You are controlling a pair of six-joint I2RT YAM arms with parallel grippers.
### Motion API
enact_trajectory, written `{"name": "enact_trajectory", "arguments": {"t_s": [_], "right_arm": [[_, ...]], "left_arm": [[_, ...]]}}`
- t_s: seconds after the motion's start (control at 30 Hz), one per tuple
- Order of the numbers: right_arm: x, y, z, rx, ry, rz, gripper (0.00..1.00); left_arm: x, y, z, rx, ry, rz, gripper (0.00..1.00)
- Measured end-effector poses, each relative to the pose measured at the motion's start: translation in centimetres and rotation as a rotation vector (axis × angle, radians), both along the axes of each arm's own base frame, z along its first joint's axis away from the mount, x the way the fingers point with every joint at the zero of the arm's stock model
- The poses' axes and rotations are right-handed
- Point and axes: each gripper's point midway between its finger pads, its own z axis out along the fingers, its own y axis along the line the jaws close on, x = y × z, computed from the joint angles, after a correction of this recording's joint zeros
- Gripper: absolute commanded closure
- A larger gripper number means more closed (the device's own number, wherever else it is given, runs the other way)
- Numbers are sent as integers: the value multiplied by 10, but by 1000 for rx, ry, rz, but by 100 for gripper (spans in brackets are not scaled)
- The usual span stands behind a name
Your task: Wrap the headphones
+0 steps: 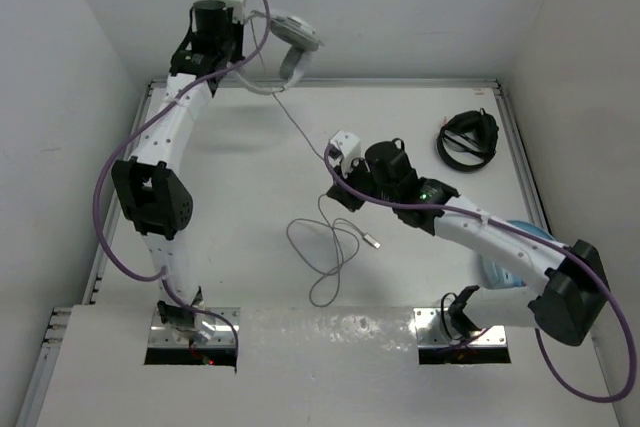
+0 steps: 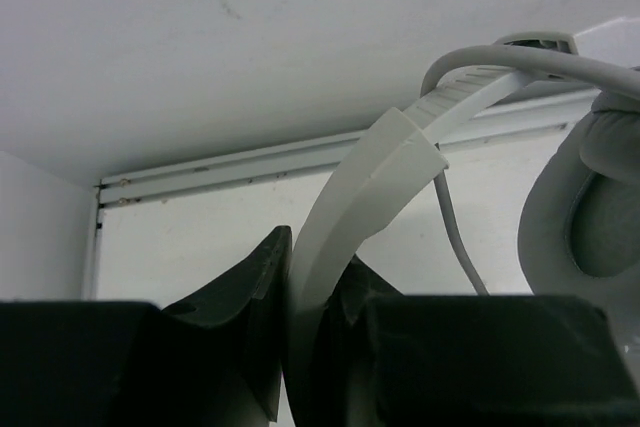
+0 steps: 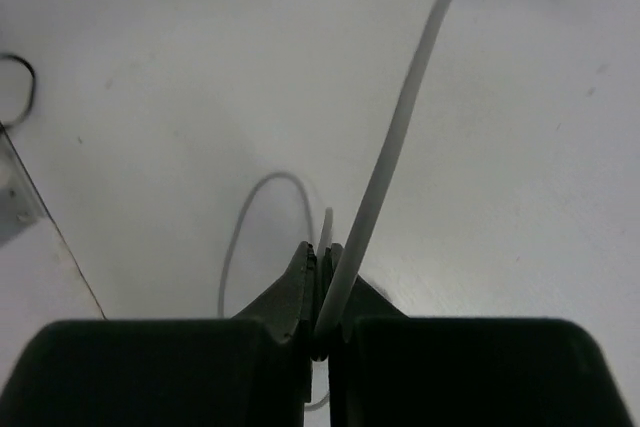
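Observation:
The white headphones (image 1: 292, 42) hang in the air at the back of the table, held by my left gripper (image 1: 248, 19). In the left wrist view the left gripper (image 2: 312, 292) is shut on the curved headband (image 2: 365, 187), with a padded earcup (image 2: 585, 217) at the right. The thin grey cable (image 1: 300, 125) runs taut from the headphones down to my right gripper (image 1: 335, 159), which is shut on it. In the right wrist view the cable (image 3: 395, 142) passes between the closed jaws of the right gripper (image 3: 325, 287). The rest of the cable (image 1: 325, 247) lies in loose loops on the table.
Black headphones (image 1: 468, 139) lie at the back right. Light blue headphones (image 1: 512, 267) sit under the right arm at the right edge. White walls enclose the table at the left, back and right.

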Motion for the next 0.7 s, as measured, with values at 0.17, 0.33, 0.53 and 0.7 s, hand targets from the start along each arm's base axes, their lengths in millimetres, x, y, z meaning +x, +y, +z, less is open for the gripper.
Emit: {"name": "enact_trajectory", "arguments": {"t_s": [0.17, 0.33, 0.53, 0.7], "right_arm": [[31, 8, 121, 68, -218, -29, 100], [79, -23, 222, 54, -426, -165, 100], [159, -91, 195, -137, -391, -393, 100], [187, -128, 169, -281, -302, -488, 100]], "left_arm": [[-23, -35, -76, 202, 121, -120, 100], [-79, -111, -132, 312, 251, -392, 100], [-116, -152, -85, 369, 140, -597, 100], [-126, -139, -50, 485, -22, -565, 100]]}}
